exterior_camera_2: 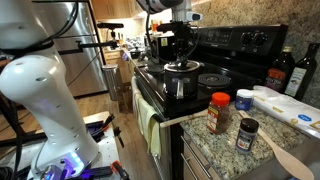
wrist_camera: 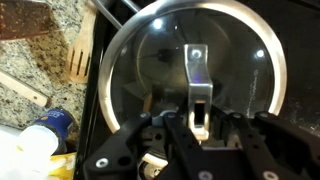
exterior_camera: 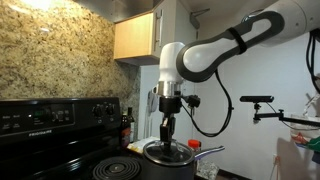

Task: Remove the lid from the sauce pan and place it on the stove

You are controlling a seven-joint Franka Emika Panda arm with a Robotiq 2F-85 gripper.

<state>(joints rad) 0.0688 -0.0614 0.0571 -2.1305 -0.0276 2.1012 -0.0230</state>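
Observation:
The glass lid (wrist_camera: 160, 60) with a metal rim sits on the sauce pan (exterior_camera: 165, 153) on the black stove (exterior_camera: 60, 150). The wrist view looks straight down on it. Its top handle (wrist_camera: 197, 75) is a small upright metal piece at the centre. My gripper (wrist_camera: 200, 125) is right over the lid, with a finger pressed against each side of that handle. Both exterior views show the gripper (exterior_camera_2: 181, 58) lowered onto the lid (exterior_camera_2: 182, 67) and the pan (exterior_camera_2: 180, 82) at the front of the stove (exterior_camera_2: 225, 45). The pan's long handle shows clearly in the first exterior view.
A coil burner (exterior_camera: 118, 168) lies beside the pan. Spice jars (exterior_camera_2: 219, 112) and a wooden spatula (exterior_camera_2: 290, 160) are on the granite counter by the stove. Bottles (exterior_camera_2: 283, 72) stand near the wall. Wooden spoons (wrist_camera: 80, 55) lie beside the stove.

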